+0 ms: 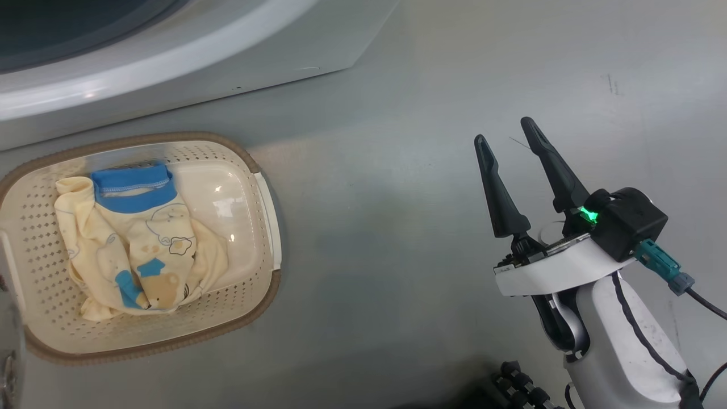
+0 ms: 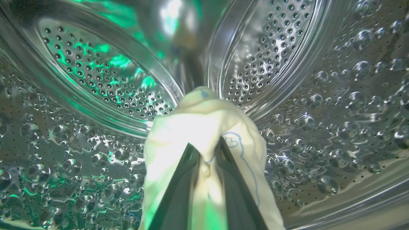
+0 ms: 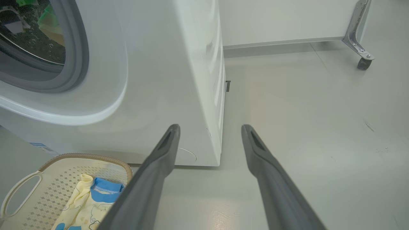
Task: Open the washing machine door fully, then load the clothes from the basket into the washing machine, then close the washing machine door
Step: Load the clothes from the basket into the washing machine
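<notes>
One left gripper [image 2: 207, 144] is inside the steel drum [image 2: 303, 95] of the washing machine [image 1: 170, 62]. Its two dark fingers are clenched on one cream garment [image 2: 198, 121] with a thin blue line print, and the cloth hangs over both fingers.

In the head view, one basket [image 1: 34, 227] stands on the grey floor [image 1: 397, 238] at 8 o'clock, just in front of the machine, which is at 11 o'clock. In the basket lies one heap of the clothes [image 1: 142, 250], cream with one blue collar [image 1: 133, 190]. How many pieces the heap holds cannot be told.

One right gripper [image 1: 505, 132] is at 4 o'clock, well apart from the basket. Its two fingers are spread wide and hold nothing. In its wrist view, the grey rubber ring [image 3: 76, 48] of the opening is at 10 o'clock.
</notes>
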`<state>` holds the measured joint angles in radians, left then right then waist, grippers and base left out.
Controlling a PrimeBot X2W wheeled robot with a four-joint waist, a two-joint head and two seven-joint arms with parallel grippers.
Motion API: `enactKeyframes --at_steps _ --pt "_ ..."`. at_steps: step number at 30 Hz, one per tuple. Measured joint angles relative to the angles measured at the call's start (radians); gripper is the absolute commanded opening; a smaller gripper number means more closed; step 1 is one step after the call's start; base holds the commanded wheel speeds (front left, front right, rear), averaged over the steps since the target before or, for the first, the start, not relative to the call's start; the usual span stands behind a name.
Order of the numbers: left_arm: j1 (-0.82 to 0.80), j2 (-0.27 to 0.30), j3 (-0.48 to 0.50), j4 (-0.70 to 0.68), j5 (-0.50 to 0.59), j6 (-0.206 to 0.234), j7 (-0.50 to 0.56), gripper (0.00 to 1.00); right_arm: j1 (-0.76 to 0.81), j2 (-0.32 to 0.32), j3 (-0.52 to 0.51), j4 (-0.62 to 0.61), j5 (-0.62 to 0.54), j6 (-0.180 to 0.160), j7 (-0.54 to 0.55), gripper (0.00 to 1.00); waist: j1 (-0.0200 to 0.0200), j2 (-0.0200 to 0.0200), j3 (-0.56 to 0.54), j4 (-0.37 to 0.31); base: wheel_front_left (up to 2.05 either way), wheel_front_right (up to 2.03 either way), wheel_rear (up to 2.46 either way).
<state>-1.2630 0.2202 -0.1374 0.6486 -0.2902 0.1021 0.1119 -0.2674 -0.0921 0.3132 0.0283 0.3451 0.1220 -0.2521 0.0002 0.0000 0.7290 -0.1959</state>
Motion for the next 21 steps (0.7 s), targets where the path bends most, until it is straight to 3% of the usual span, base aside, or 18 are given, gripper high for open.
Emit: enactKeyframes --at_steps 5,6,7,8,16,21 --pt "0.004 0.009 0.013 0.046 0.0 0.005 -0.014 0.0 -0.034 0.001 0.008 -0.002 0.014 0.0 0.0 1.0 0.0 0.0 0.012 -0.01 0.0 0.0 0.0" --pt "0.004 0.008 0.013 0.051 0.0 0.007 -0.02 0.41 -0.034 0.0 0.007 -0.001 0.014 0.0 0.0 1.0 0.0 0.0 0.014 -0.011 0.0 0.0 0.0" --pt "0.004 0.008 0.014 0.056 0.0 0.007 -0.027 0.93 -0.034 0.0 0.005 -0.001 0.015 0.0 0.0 1.0 0.0 0.0 0.015 -0.012 0.0 0.0 0.0" --pt "0.004 0.008 0.014 0.058 0.0 0.007 -0.036 1.0 -0.034 0.0 0.003 -0.001 0.016 0.0 0.0 1.0 -0.0001 0.0 0.016 -0.013 0.0 0.0 0.0" --pt "0.009 0.003 0.033 0.065 0.0 0.007 -0.136 1.0 -0.058 -0.001 -0.004 0.0 0.024 0.0 0.0 1.0 -0.0001 0.0 0.015 -0.014 0.0 0.0 0.0" --pt "0.083 -0.04 0.035 0.067 0.001 0.007 -0.253 1.0 -0.058 -0.006 -0.028 0.012 0.024 0.0 0.0 1.0 -0.0001 0.0 -0.01 0.0 0.0 0.0 0.0"
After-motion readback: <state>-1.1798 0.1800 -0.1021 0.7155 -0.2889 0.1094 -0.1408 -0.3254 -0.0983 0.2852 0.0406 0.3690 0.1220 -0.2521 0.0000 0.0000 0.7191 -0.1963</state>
